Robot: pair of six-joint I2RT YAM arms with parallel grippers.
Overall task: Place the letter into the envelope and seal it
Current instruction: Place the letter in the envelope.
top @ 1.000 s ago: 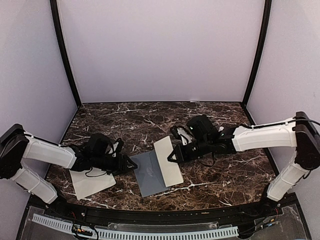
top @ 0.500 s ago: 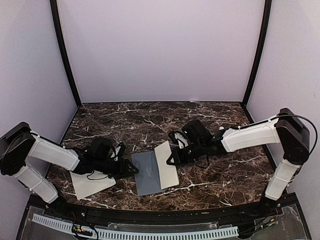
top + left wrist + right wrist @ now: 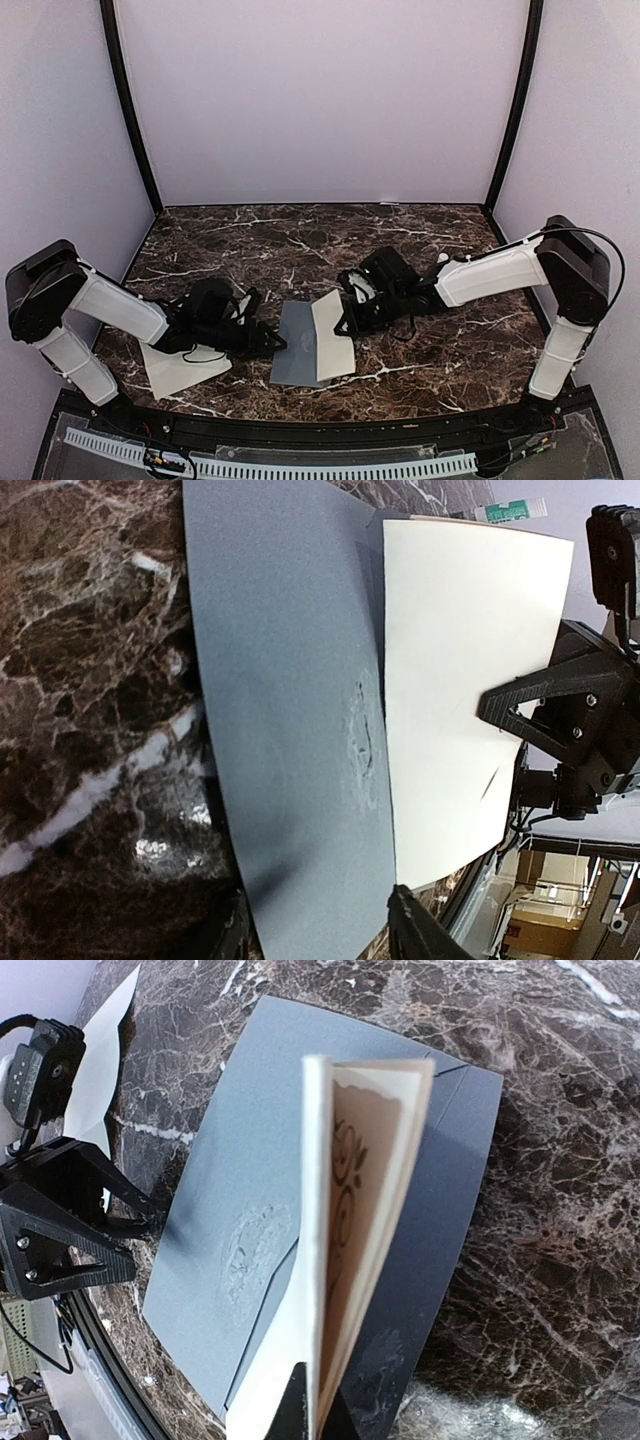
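Observation:
The grey envelope [image 3: 292,348] lies flat at the table's front middle. The cream letter [image 3: 331,330] stands tilted over its right half, with its lower edge along the envelope's middle; I cannot tell whether it is inside. My right gripper [image 3: 347,318] is shut on the letter's right edge. In the right wrist view the folded letter [image 3: 360,1210] shows edge-on between the fingers [image 3: 312,1415] above the envelope [image 3: 230,1210]. My left gripper [image 3: 276,345] is at the envelope's left edge. In the left wrist view its jaws stand apart with the envelope [image 3: 290,730] between them, beside the letter [image 3: 460,680].
A white sheet [image 3: 180,368] lies under my left arm at the front left, and also shows in the right wrist view [image 3: 105,1050]. The table is dark marble [image 3: 300,240], with lilac walls on three sides. A black rail runs along the front edge [image 3: 320,425].
My right gripper has moved down with the letter and tipped it up more steeply. My left gripper has moved right and nearer, and the envelope has turned a little.

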